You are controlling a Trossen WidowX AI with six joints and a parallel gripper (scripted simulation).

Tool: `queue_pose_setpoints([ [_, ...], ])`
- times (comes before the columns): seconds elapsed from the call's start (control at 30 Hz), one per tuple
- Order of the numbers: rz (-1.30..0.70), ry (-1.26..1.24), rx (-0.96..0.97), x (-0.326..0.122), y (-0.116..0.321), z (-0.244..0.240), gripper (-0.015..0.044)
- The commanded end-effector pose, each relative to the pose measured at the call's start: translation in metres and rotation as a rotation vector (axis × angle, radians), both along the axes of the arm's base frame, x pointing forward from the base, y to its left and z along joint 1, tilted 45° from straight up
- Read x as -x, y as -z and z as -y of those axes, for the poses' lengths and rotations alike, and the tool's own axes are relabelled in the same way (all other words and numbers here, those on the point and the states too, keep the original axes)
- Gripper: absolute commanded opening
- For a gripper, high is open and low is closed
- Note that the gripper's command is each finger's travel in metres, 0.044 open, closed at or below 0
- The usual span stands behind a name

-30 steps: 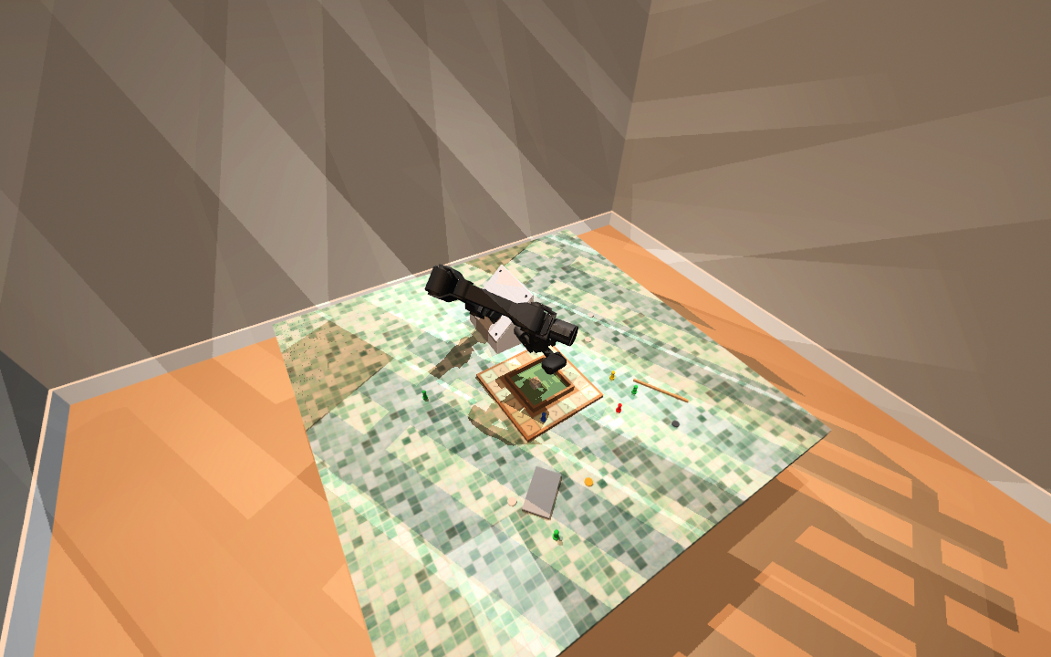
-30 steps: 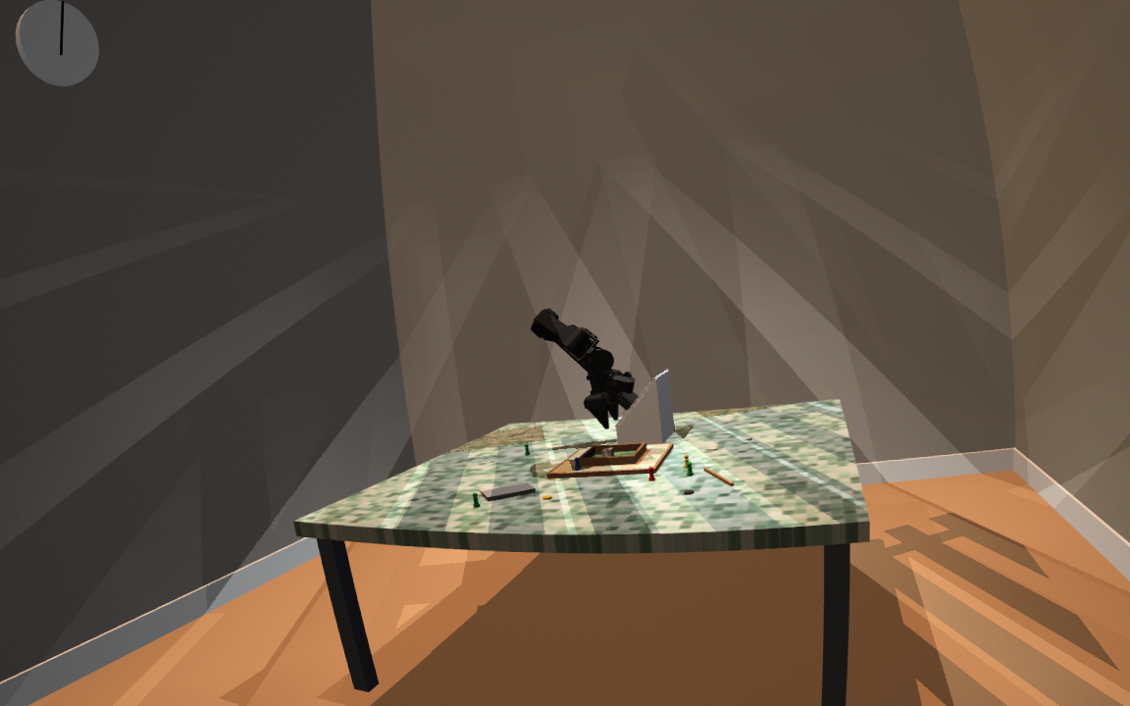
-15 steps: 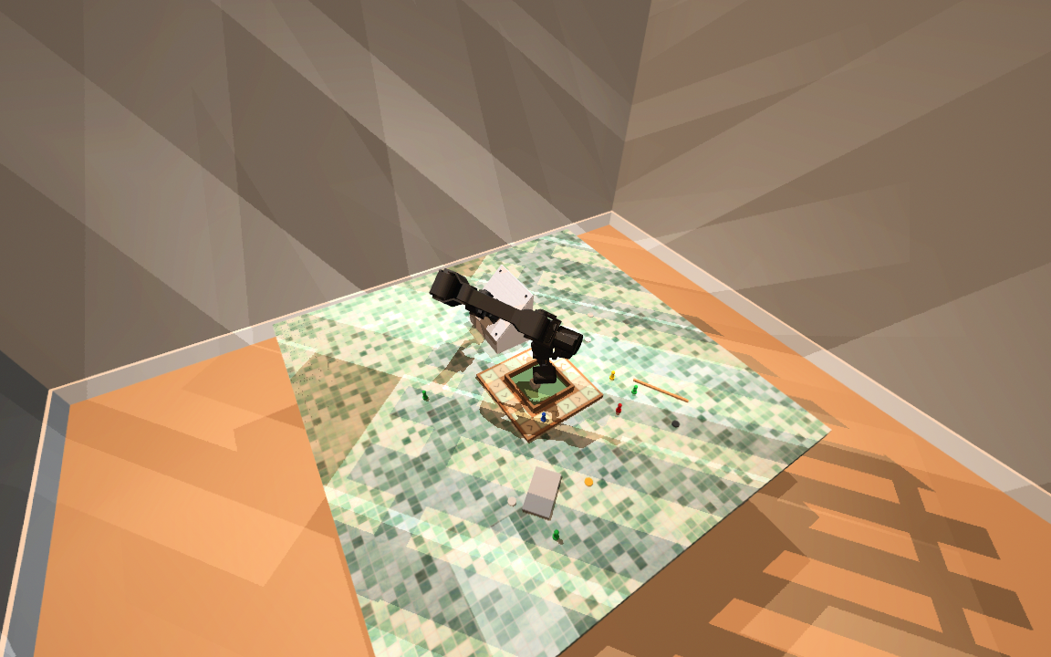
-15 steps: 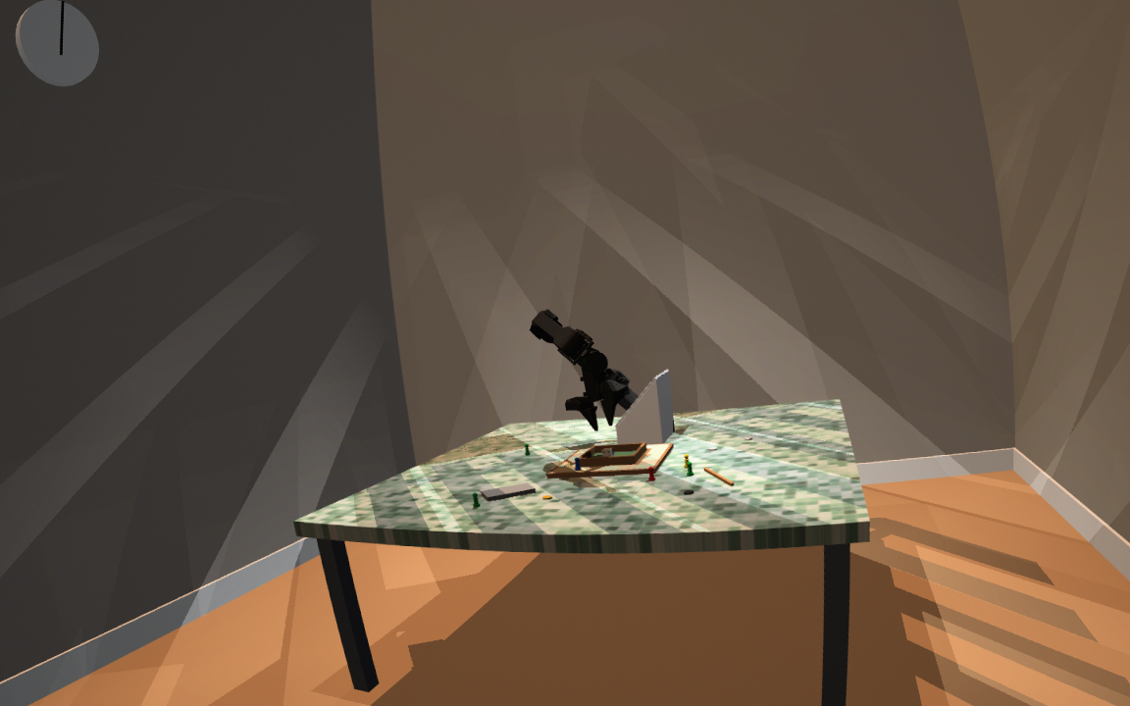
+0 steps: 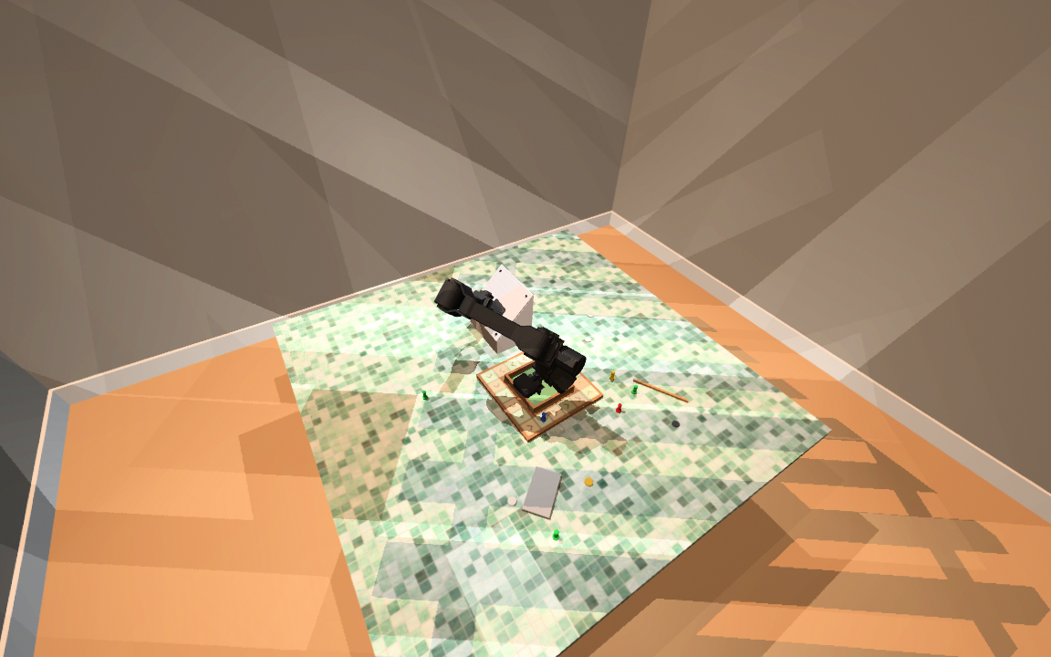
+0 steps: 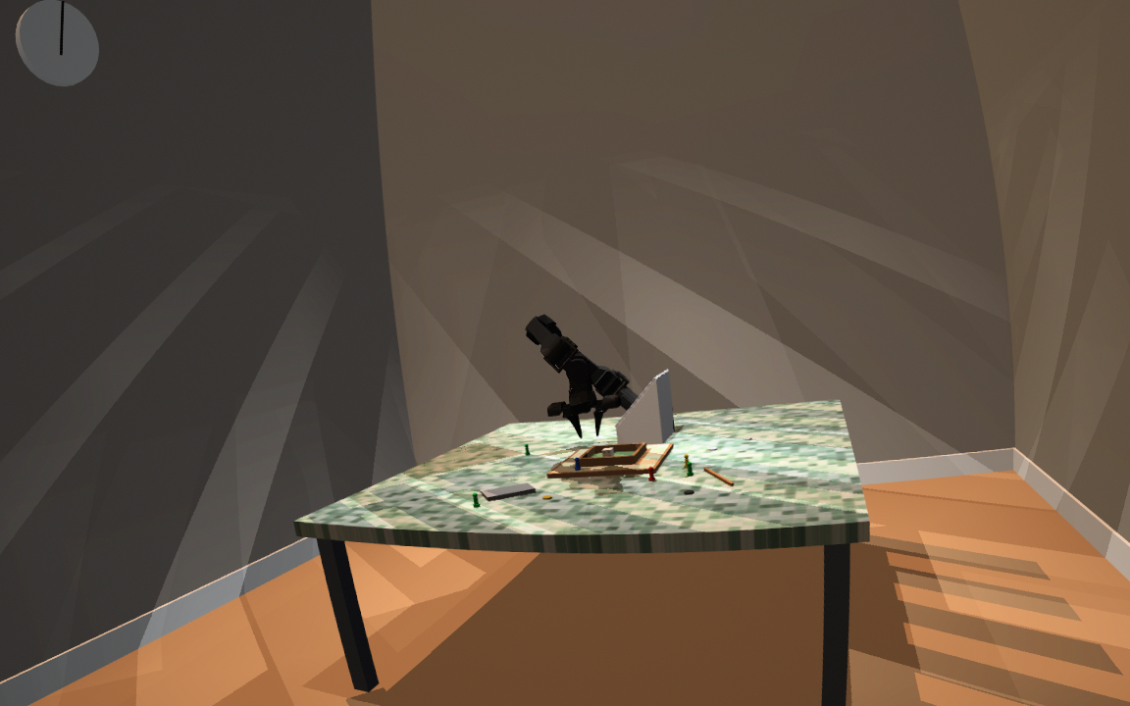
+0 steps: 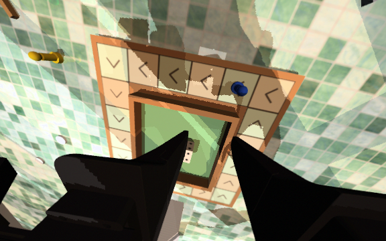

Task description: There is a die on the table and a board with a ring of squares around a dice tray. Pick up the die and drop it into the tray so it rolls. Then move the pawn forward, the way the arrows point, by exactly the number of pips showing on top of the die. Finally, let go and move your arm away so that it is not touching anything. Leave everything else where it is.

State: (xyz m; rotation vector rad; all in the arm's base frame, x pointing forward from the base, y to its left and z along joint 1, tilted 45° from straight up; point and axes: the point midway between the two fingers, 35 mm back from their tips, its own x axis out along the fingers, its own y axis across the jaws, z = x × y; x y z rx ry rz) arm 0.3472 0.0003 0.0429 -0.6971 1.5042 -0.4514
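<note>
Hovers with spread, empty gripper (image 5: 529,385) (image 6: 589,436) (image 7: 210,137) above dice tray (image 5: 535,407) (image 6: 613,460) (image 7: 186,106) and die (image 6: 607,450) (image 7: 187,155), probably to line up on blue pawn (image 5: 543,417) (image 6: 577,463) (image 7: 240,89).

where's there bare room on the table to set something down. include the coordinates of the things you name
Open patches: between the green pawn (image 5: 424,395) (image 6: 526,449) and the grey slab (image 5: 542,492) (image 6: 507,492); and between the slab and the black disc (image 5: 675,423) (image 6: 689,491), beyond the orange disc (image 5: 587,482) (image 6: 546,497). Crowded: beside the board (image 5: 527,436) (image 6: 556,475) (image 7: 298,80), where red, yellow and green pawns and the stick (image 5: 660,391) (image 6: 718,476) (image 7: 9,9) cluster.
</note>
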Motion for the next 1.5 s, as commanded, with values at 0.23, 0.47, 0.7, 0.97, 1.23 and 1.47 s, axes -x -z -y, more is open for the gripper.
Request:
queue_pose_setpoints([
  [0.23,0.497,0.506,0.003,-0.041,-0.011,0.024,0.02],
  [0.47,0.497,0.506,0.003,-0.042,-0.011,0.024,0.02],
  [0.7,0.497,0.506,0.004,-0.043,-0.001,0.034,0.02],
  [0.97,0.497,0.506,0.004,-0.044,0.005,0.04,0.02],
  [1.23,0.497,0.506,0.004,-0.045,0.014,0.049,0.02],
  [1.47,0.498,0.505,0.004,-0.045,0.022,0.058,0.02],
])
